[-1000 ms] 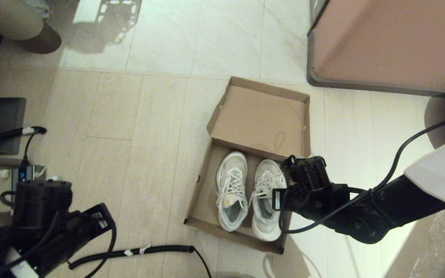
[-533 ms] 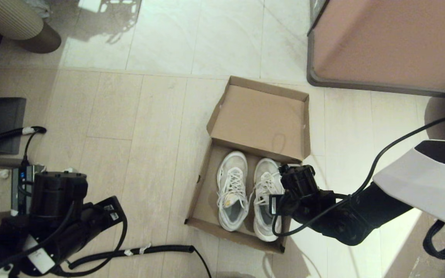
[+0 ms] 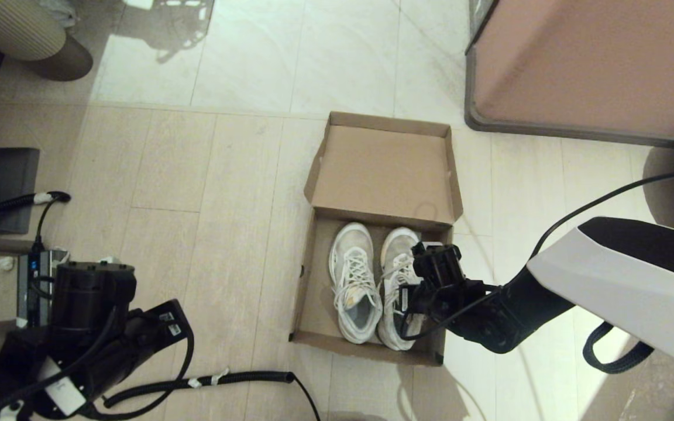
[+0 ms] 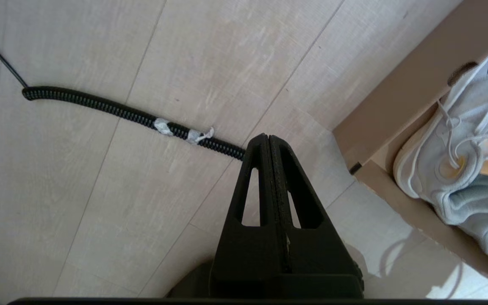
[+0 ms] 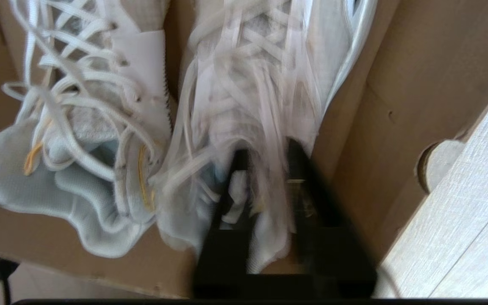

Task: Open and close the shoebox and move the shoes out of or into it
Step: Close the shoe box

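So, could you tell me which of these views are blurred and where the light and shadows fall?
Right wrist view: motion blur smears the right-hand shoe and the right gripper; the other shoe stays sharper. Left wrist view: sharp, with the left gripper casting a soft shadow on the floor. Head view: bright glare and shadows on the glossy tiles beyond the shoebox.

- The right claw (image 3: 416,292) hangs low inside the open shoebox (image 3: 313,292), over the right-hand shoe; its fingers are hidden under the wrist.
- The shoes (image 3: 356,280) lie side by side just left of that claw, toes pointing away from the robot.
- Beyond the claw, the box's lid flap (image 3: 381,172) lies folded back.
- The pinkish-brown cabinet (image 3: 588,64) stands farther off, to the claw's right.
- The left claw (image 3: 56,386) sits well apart to the left, above the floor (image 3: 226,193), near a coiled black cable (image 3: 226,380).
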You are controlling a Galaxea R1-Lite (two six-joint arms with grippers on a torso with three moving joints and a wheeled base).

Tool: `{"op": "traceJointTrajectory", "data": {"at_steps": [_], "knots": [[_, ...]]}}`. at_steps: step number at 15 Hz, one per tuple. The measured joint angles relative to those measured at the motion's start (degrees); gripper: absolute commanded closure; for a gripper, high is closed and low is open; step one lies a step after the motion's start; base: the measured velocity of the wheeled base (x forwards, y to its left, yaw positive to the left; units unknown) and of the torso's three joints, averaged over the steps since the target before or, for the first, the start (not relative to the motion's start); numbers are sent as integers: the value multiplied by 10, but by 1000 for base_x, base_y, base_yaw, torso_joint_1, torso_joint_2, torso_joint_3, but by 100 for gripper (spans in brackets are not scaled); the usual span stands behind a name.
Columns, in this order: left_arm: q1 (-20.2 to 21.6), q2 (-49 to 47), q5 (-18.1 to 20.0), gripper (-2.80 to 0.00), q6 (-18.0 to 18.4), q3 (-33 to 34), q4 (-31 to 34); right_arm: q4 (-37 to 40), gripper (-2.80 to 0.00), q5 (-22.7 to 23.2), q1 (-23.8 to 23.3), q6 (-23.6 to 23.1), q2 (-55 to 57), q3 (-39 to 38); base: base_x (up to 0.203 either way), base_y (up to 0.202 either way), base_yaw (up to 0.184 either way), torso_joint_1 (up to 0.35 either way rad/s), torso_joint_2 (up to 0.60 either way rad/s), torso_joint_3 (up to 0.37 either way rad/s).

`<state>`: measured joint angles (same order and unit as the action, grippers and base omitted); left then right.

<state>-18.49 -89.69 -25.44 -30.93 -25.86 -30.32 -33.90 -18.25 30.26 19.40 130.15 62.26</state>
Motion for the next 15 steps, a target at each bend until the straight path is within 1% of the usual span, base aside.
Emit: {"op": "traceJointTrajectory", "data": {"at_steps": [3,6,8,10,11,14,15], "knots": [[-14,-13,1,0,0,-10,0,1,-280,0,-3,1,-3,-5,0,0,0,0,0,0],[-26,-30,1,0,0,-41,-1,1,-280,-2,-4,5,-28,-23,0,0,0,0,0,0],[-49,-41,1,0,1,-55,0,1,-280,-5,-4,7,-63,-52,0,0,0,0,0,0],[-82,-56,1,0,-2,-58,0,0,-280,-8,-4,7,-104,-104,0,0,0,0,0,0],[-99,-65,3,0,-3,-60,0,-2,0,-8,-4,7,-125,-129,0,0,0,0,0,0],[-153,-106,10,0,-5,-91,-4,-2,0,-14,-4,6,-187,-192,0,0,0,0,0,0],[-164,-124,12,0,-5,-108,-9,-2,0,-28,-4,6,-201,-204,0,0,0,0,0,0]]}}
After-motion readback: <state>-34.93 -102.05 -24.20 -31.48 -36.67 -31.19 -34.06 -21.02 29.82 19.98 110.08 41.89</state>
